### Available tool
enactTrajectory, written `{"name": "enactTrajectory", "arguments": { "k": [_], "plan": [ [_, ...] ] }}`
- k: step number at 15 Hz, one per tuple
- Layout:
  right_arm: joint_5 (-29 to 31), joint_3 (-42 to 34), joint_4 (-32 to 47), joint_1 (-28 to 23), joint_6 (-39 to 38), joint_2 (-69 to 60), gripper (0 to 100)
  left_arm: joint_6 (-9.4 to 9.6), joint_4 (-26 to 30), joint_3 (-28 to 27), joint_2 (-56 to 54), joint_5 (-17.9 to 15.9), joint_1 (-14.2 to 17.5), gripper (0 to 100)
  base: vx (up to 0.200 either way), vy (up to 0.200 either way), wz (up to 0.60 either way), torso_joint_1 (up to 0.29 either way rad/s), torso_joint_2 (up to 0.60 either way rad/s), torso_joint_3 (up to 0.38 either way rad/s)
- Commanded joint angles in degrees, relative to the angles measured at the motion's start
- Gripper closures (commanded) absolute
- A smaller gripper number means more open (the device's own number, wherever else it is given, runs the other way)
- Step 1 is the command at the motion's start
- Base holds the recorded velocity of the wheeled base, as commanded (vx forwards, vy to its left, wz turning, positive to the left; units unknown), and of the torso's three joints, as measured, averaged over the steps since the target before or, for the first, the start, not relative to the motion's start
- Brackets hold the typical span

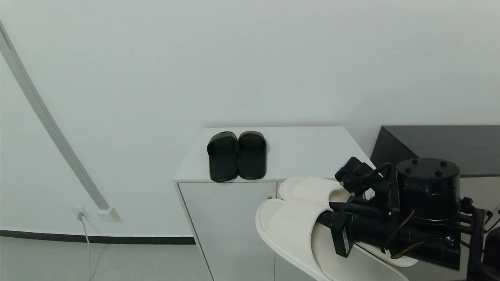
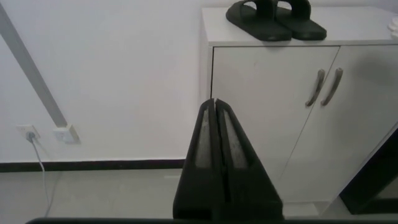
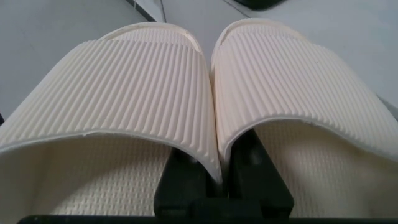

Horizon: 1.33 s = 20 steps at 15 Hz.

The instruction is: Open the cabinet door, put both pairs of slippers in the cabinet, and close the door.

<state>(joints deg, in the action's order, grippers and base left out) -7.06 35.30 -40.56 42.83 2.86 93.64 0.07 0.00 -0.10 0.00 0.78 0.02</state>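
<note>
White ribbed slippers [image 1: 293, 230] clamped in right jaws; left jaws together; black pair [image 1: 237, 155] atop cabinet [image 1: 308, 150].

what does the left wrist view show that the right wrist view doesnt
Left wrist view, not the right: the shut left gripper, the cabinet with both doors closed, its two handles, and a wall socket. Right wrist view, not the left: the white slippers up close, inner strap edges pinched by the right gripper. Shared: the black slippers on the cabinet top, clear from the left wrist, seemingly just a dark sliver from the right.
</note>
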Motion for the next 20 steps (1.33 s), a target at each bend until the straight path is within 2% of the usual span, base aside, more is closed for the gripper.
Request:
{"name": "enactTrajectory", "arguments": {
  "k": [1,12,20],
  "plan": [
    [-0.1,-0.1,0.0,0.2,0.0,-0.2,100,-0.07,0.1,0.0,0.0,0.0,0.0,0,0.0,0.0,0.0,-0.168,0.41,0.222],
    [0.1,-1.9,0.0,1.4,2.2,-0.2,100,0.1,0.0,0.0,0.0,0.0,0.0,0,0.0,0.0,0.0,-0.215,0.53,0.317],
    [0.0,-2.4,0.0,1.5,2.3,-0.3,100,0.1,0.1,0.0,0.0,0.0,0.0,0,0.0,0.0,0.0,-0.163,0.49,0.323]
  ]
}}
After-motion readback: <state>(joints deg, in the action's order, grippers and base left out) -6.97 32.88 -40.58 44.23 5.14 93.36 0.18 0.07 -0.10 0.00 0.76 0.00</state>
